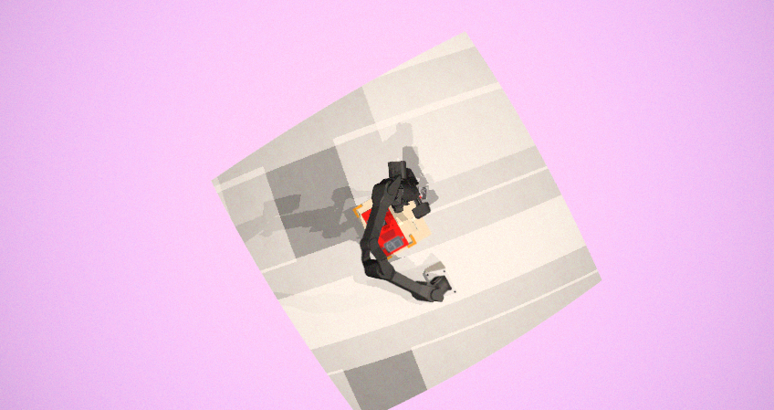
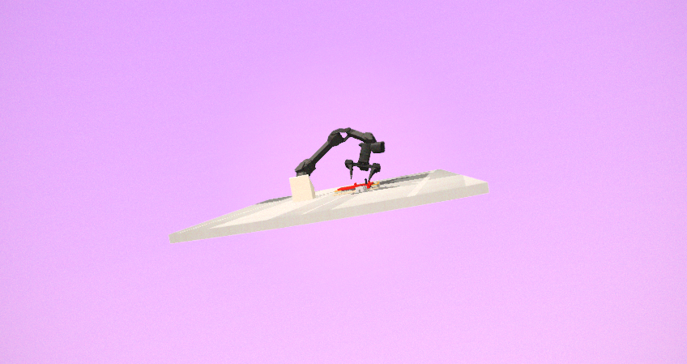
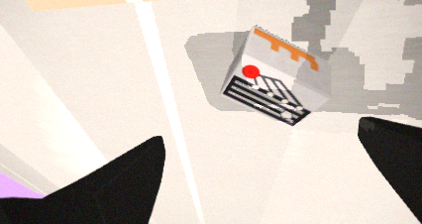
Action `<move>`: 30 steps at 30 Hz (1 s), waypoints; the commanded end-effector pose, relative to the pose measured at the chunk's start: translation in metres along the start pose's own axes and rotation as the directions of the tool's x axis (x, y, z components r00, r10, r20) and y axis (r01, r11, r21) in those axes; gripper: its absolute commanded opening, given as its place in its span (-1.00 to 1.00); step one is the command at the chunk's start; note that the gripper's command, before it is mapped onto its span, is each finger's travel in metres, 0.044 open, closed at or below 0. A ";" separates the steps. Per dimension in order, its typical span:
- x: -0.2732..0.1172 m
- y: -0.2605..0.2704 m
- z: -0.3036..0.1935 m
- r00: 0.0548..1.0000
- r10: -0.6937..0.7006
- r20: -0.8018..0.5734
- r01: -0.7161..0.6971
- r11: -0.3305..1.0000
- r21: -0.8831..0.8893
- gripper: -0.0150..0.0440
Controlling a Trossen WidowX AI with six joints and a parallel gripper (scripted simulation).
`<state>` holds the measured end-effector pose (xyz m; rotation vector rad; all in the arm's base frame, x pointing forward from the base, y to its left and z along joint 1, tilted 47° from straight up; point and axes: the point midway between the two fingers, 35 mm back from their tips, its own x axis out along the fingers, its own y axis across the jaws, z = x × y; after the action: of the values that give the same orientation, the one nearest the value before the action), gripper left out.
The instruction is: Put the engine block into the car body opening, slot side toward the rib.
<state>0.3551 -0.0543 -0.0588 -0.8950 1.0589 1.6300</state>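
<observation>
Between the spread black fingers of the gripper (image 1: 408, 209) (image 2: 360, 172) (image 3: 262, 130), wide open and holding nothing, the wrist view shows bare tabletop at left, then the grey block with orange and black-striped markings (image 3: 282, 75), presumably the engine block, lying ahead of the fingertips. Securing it seems the step in hand (insertion must wait), so the next move calls for realigning and descending around it, clear of the red car body (image 1: 400, 234) (image 2: 347, 187).
</observation>
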 end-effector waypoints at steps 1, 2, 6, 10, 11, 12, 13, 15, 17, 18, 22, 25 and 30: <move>-0.003 0.003 -0.004 0.997 -0.045 0.061 0.053 0.991 -0.126 1.00; -0.003 0.004 -0.004 0.996 -0.055 0.074 0.066 0.986 -0.154 1.00; -0.006 0.006 -0.007 0.988 -0.096 0.122 0.125 0.957 -0.262 1.00; -0.009 0.008 -0.011 0.976 -0.139 0.169 0.192 0.912 -0.363 1.00; -0.010 0.009 -0.011 0.972 -0.150 0.180 0.210 0.898 -0.387 1.00; -0.011 0.009 -0.012 0.968 -0.161 0.191 0.228 0.883 -0.411 1.00; -0.012 0.010 -0.013 0.964 -0.172 0.202 0.245 0.867 -0.434 1.00; -0.014 0.011 -0.014 0.955 -0.195 0.223 0.281 0.832 -0.478 1.00; -0.016 0.012 -0.016 0.945 -0.218 0.243 0.316 0.793 -0.520 1.00; -0.017 0.013 -0.017 0.940 -0.229 0.253 0.334 0.773 -0.540 1.00; -0.021 0.015 -0.020 0.916 -0.277 0.291 0.400 0.680 -0.614 1.00; -0.025 0.017 -0.023 0.896 -0.312 0.317 0.445 0.602 -0.663 1.00; -0.029 0.019 -0.026 0.869 -0.354 0.345 0.488 0.504 -0.713 1.00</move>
<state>0.3477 -0.0881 -0.0403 -1.3766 -0.0169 1.7017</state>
